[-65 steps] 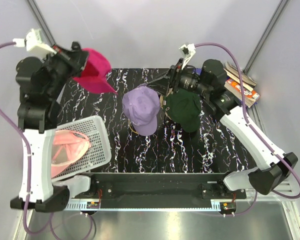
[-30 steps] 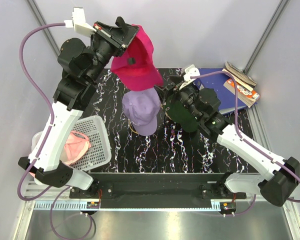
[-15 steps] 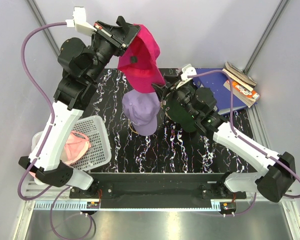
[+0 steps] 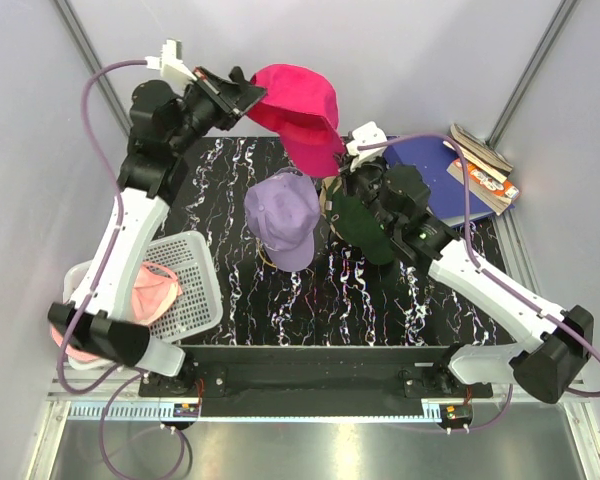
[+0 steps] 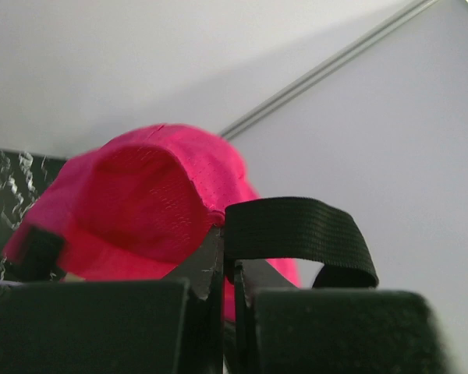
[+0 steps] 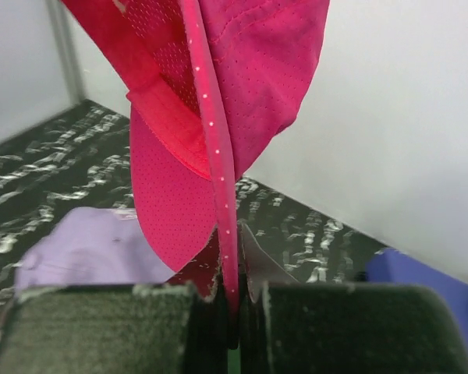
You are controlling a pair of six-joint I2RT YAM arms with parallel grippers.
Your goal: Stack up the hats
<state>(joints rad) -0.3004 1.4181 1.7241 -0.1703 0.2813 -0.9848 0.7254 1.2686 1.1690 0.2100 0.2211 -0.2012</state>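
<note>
From above, the magenta hat (image 4: 300,110) hung over the far tabletop (image 4: 280,300), held between the left hand (image 4: 248,100) and right hand (image 4: 334,172), near the lavender hat (image 4: 283,215) and dark green hat (image 4: 365,230) resting on it. The left wrist view showed that hand pinched shut on the hat's rear edge beside its black strap (image 5: 296,230). The right wrist view showed that hand closed on the brim (image 6: 168,195).
</note>
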